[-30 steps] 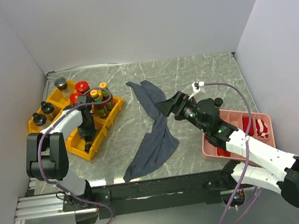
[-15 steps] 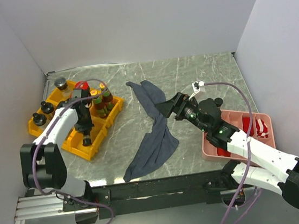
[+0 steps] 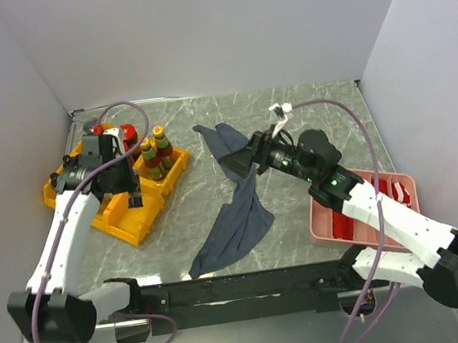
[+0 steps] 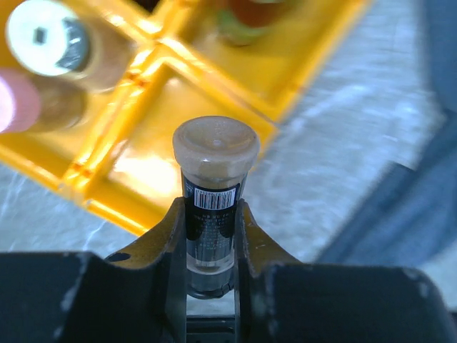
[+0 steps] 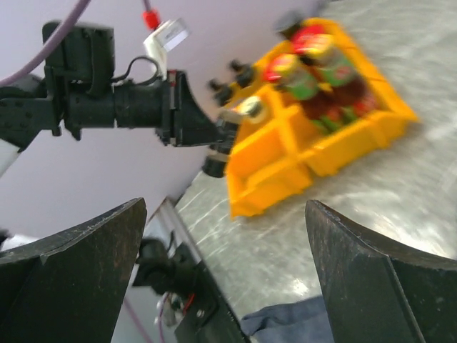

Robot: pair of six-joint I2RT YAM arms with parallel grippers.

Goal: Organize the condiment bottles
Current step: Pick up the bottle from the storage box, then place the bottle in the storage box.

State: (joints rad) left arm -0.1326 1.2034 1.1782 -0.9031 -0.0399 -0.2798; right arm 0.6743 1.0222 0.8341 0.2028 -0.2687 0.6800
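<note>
My left gripper (image 3: 131,192) is shut on a small dark condiment bottle (image 4: 216,146) with a pale tan cap and a barcode label, held above the front of the yellow bins (image 3: 120,219). In those bins stand two slim sauce bottles (image 3: 155,151) and a red-lidded jar (image 3: 128,134). The left wrist view shows a silver-capped shaker (image 4: 46,37) and a pink cap (image 4: 8,100) in a bin cell. My right gripper (image 3: 242,155) hangs open and empty over the grey-blue cloth (image 3: 235,221). The right wrist view looks between the right gripper's fingertips (image 5: 223,214) at the bins (image 5: 314,146).
A pink tray (image 3: 328,230) holding red packets sits at the right under my right arm. The cloth stretches from the table's middle down toward the front edge. White walls close in the table on three sides.
My left gripper closed on the small bottle in the bin and lifted it out. My right gripper moved back and left over the cloth, staying open.
</note>
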